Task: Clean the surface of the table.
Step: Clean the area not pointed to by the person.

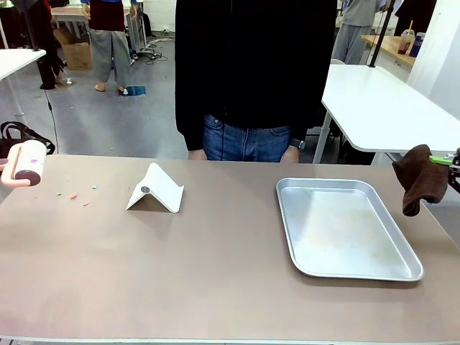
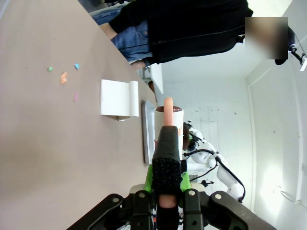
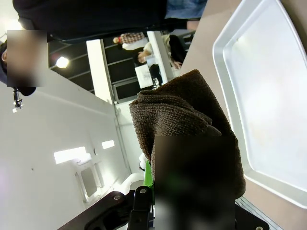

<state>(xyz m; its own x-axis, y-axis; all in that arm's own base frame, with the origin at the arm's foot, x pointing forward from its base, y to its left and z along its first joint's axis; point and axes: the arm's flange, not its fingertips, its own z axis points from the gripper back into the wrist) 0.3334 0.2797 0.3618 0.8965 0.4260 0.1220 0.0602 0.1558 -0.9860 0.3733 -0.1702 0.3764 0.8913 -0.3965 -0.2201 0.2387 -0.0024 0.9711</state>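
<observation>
The left hand (image 2: 167, 158) is seen clamped on the pink handle of a lint roller (image 1: 29, 164). The right hand (image 3: 192, 187) is clamped on a brown cloth (image 1: 417, 180), which hangs bunched from the pads. Both tools are held clear of the bench (image 1: 215, 273), so the cleaning is judged to be at its start.

The brownish bench top spreads out on all sides of the silver tray (image 1: 284, 215), which lies on its right half. A white stand (image 1: 156, 189) is set well to the tray's left. A few coloured scraps (image 1: 75, 194) are scattered farther from the tray again, near the bench's left end. A person (image 1: 251, 72) is seen standing at the far edge.

The roller is held farthest from the tray, just off the bench's left end, with the scraps near it and lower. The cloth is held just beyond the tray's right side, over the bench's right edge.

The scraps are probably best taken first. The roller should be lowered until its drum lies flat on the top. It should then be drawn across the scraps with light, even pressure, so that they are lifted rather than flicked off the edge. The stand should be avoided. The cloth can be kept for the bare stretch around the tray and wiped in overlapping passes.
</observation>
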